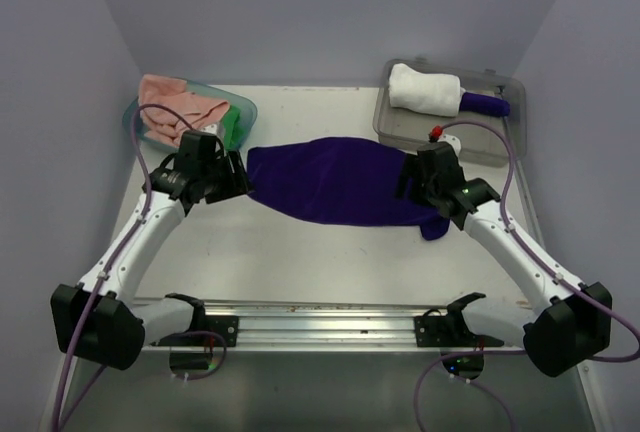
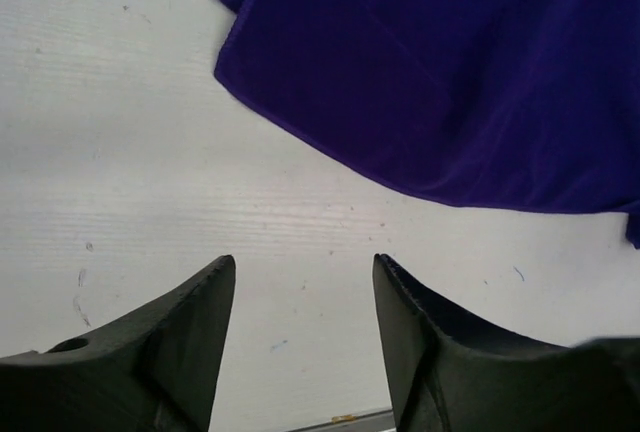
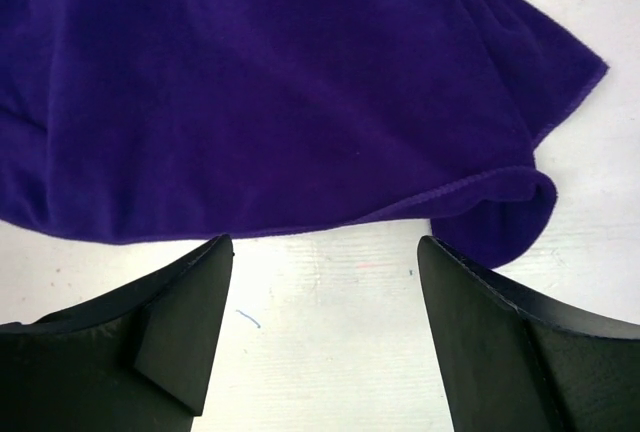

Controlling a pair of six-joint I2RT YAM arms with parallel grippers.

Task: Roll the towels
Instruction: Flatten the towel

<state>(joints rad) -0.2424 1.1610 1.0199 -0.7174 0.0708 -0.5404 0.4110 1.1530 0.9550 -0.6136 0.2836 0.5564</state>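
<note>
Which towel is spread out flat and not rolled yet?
The large dark purple cloth towel in the middle; the white towel is rolled, the pink towel crumpled.

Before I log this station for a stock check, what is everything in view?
purple towel: 1, purple, spread out mid-table
pink towel: 1, pink, in back-left bin
green towel: 1, green, same bin
bin: 1, teal, back left
rolled white towel: 1, white, in back-right tray
rolled purple towel: 1, purple, beside it
tray: 1, clear grey, back right
table: 1, white
left end effector: 1, black, open
right end effector: 1, black, open
</note>
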